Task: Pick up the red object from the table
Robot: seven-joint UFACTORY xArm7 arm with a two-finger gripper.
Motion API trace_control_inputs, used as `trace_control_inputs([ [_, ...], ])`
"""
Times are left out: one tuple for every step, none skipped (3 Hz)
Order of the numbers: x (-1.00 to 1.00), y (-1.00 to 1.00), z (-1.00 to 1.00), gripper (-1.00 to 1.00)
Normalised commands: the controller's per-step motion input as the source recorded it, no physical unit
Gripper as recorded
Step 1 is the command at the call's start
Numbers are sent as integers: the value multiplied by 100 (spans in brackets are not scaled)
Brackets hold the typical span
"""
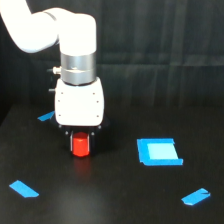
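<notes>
The red object [80, 145] is a stubby red-orange block standing on the black table [115, 195], left of centre in the exterior view. My gripper [80, 136] hangs straight down from the white arm, directly over the block. Its dark fingers [92, 135] flank the block's upper part, and the top of the block is tucked under the white gripper body. The frame does not show whether the fingers press on the block or stand apart from it. The block's base appears to be at table level.
A blue square patch [159, 152] lies to the exterior view's right of the block. Blue tape strips lie at the front left [23, 188], the front right [195, 197] and behind the gripper on the left [46, 117]. A black curtain hangs behind.
</notes>
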Motion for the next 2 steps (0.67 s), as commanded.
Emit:
trace_control_inputs([
  [26,-18,99,-100],
  [24,-3,97,-97],
])
